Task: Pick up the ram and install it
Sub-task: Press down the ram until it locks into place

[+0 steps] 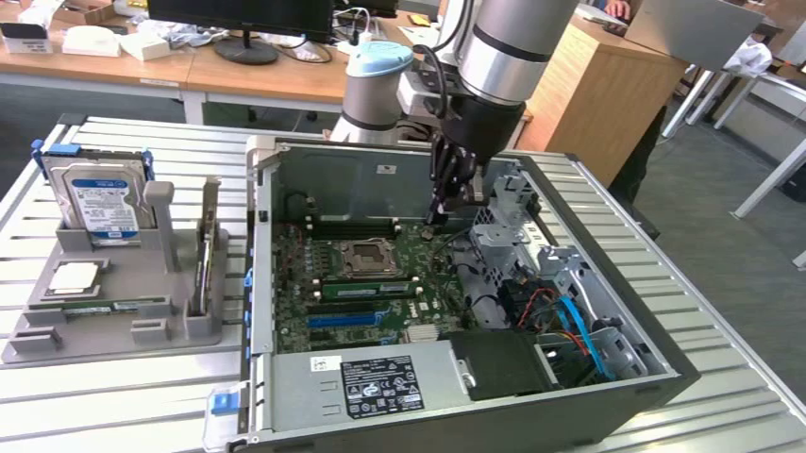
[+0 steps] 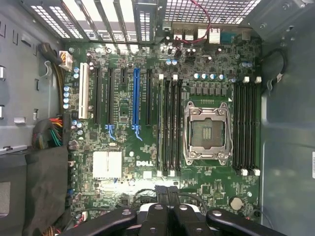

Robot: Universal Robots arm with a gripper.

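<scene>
Ram (image 1: 365, 288) seated in motherboard (image 1: 293, 283) slot, closed hand (image 1: 439, 217) above, apart, empty

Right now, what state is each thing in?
computer case: open, lying on its side
gripper: shut, nothing visibly held, well above the motherboard
CPU socket: empty
ram: seated on the motherboard, near the CPU socket
hard drive: upright in the grey holder

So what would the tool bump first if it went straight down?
The tool would most likely meet the flat green motherboard, near the ends of the long black memory slots; depth is hard to judge.
</scene>
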